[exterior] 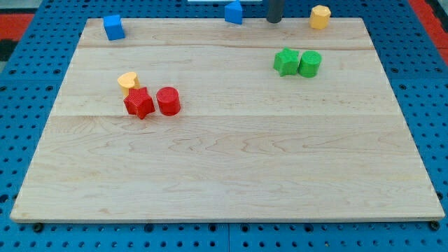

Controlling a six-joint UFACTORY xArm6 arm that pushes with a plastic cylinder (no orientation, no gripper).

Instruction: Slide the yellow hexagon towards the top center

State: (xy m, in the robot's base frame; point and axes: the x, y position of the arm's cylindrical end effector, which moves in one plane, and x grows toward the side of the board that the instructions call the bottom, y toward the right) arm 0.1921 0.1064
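While my tip sits at the view's top, the yellow hexagon lies right of it; no fingers

One camera looks down at a slant from the near edge of the worktop, facing its far edge. It stands back enough to take in the whole board.

I can't read any text, labels, brands, nos. or signs anywhere: nothing on the desk, nothing on the blocks, nothing on the pegboard around the desk's edges & corners.
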